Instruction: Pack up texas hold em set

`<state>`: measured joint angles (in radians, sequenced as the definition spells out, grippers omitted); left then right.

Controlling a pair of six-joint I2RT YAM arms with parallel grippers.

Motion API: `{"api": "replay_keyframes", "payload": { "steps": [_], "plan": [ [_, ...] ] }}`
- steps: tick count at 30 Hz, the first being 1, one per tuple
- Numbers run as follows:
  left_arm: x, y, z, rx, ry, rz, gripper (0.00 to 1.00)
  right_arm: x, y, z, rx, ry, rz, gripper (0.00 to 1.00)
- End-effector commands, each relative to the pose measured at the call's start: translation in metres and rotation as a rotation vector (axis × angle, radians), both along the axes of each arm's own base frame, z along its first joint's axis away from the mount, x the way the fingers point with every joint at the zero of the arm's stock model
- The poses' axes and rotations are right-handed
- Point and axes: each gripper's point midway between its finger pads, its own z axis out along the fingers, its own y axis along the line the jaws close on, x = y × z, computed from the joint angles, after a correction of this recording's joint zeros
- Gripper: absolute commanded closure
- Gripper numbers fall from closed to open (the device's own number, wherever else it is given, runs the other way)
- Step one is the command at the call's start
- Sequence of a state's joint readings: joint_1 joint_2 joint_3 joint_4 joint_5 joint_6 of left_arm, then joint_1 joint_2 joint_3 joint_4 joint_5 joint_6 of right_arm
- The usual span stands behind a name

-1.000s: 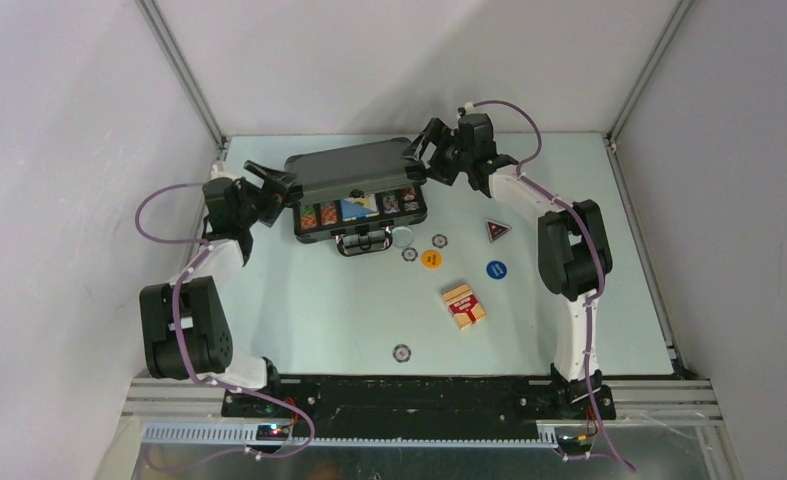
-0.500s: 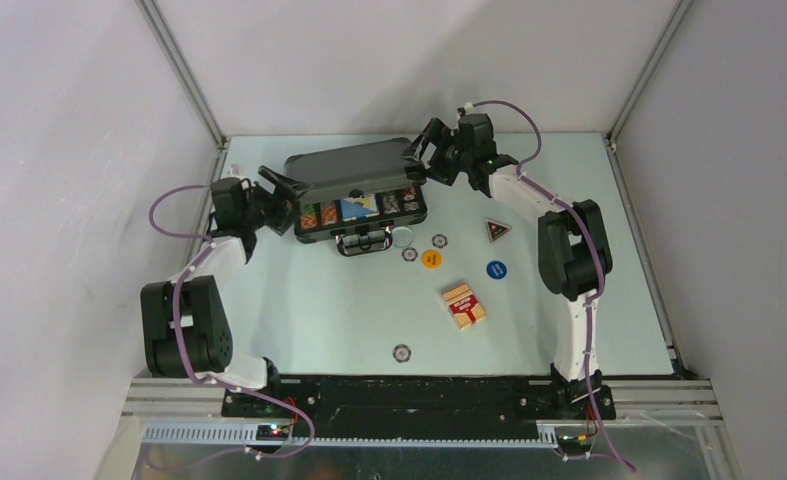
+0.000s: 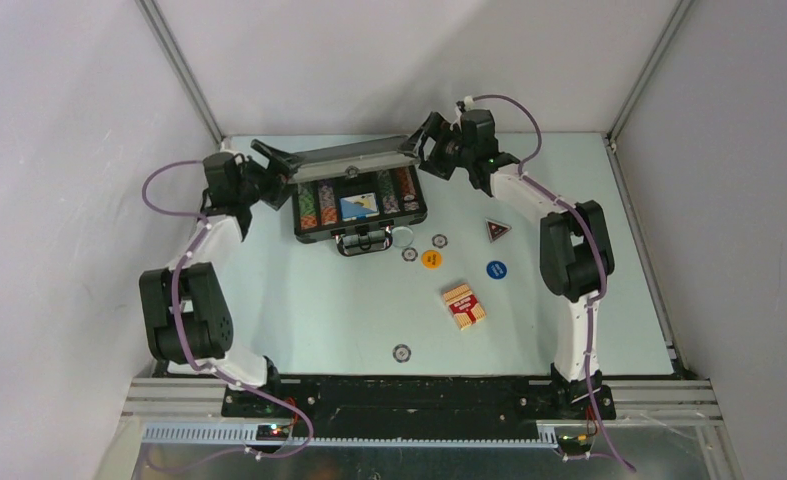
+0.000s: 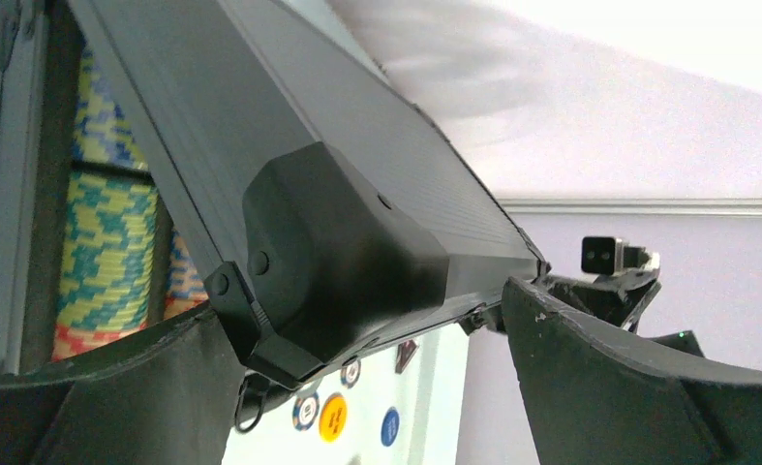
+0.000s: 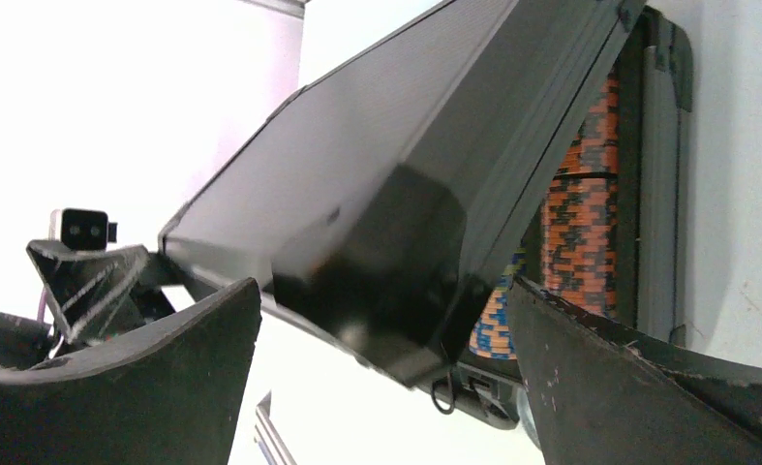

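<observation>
The black briefcase (image 3: 361,222) lies open at the back of the table, its lid (image 3: 341,160) standing nearly upright. Rows of multicoloured chips (image 3: 321,205) fill the tray. My left gripper (image 3: 281,168) is open around the lid's left corner (image 4: 338,232), with a gap on one side only. My right gripper (image 3: 419,152) is open around the lid's right corner (image 5: 386,242). Loose on the table are the red card deck (image 3: 463,305), an orange button (image 3: 431,259), a blue button (image 3: 496,269) and the dark triangular marker (image 3: 498,230).
Single chips lie at the case's front (image 3: 409,254), beside it (image 3: 439,240) and near the front edge (image 3: 401,352). A clear round piece (image 3: 405,236) touches the case's handle (image 3: 361,243). White walls close in the back and both sides.
The lid has swung up and back from a half-lowered tilt to nearly upright, uncovering more chips. Both grippers moved toward the back with its corners.
</observation>
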<state>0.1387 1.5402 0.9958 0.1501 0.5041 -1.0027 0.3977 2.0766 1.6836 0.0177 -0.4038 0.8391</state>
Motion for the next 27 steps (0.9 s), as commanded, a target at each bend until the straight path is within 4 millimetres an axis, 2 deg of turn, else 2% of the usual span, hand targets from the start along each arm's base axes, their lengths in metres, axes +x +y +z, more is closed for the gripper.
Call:
{"api": "replay_keyframes", "payload": {
  "steps": [1,2,3,5,6,7,8,11,15,21,22,27],
  "plan": [
    [0.030,-0.001,0.044,-0.015,-0.133,-0.016,0.02,-0.007,-0.003,0.075,0.076,-0.139,0.026,0.00],
    [0.035,-0.001,0.054,-0.015,-0.153,-0.018,0.02,-0.007,-0.008,0.076,0.072,-0.142,0.013,0.00],
    [0.040,0.000,0.050,-0.022,-0.143,-0.017,0.01,-0.005,-0.019,0.081,0.063,-0.155,-0.018,0.00],
    [0.053,0.001,0.065,-0.025,-0.174,-0.020,0.02,-0.004,-0.038,0.088,0.048,-0.180,-0.070,0.00],
    [0.056,0.002,0.067,-0.025,-0.179,-0.020,0.02,-0.008,-0.046,0.094,0.045,-0.196,-0.090,0.00],
    [0.062,0.002,0.063,-0.028,-0.171,-0.020,0.02,-0.004,-0.061,0.096,0.033,-0.209,-0.132,0.00],
    [0.067,0.003,0.072,-0.025,-0.192,-0.020,0.02,-0.010,-0.071,0.103,0.036,-0.232,-0.156,0.00],
    [0.083,0.005,0.079,-0.020,-0.214,-0.023,0.02,-0.013,-0.108,0.117,0.034,-0.291,-0.257,0.00],
    [0.099,0.007,0.086,-0.009,-0.239,-0.023,0.02,-0.030,-0.140,0.132,0.023,-0.333,-0.322,0.00],
    [0.118,0.010,0.098,0.009,-0.283,-0.031,0.02,-0.063,-0.155,0.140,0.008,-0.361,-0.339,0.00],
    [0.121,0.011,0.096,0.015,-0.285,-0.032,0.02,-0.066,-0.156,0.134,0.002,-0.352,-0.336,0.00],
    [0.130,0.016,0.100,0.040,-0.310,-0.036,0.02,-0.086,-0.159,0.133,0.005,-0.350,-0.335,0.00]
  ]
}}
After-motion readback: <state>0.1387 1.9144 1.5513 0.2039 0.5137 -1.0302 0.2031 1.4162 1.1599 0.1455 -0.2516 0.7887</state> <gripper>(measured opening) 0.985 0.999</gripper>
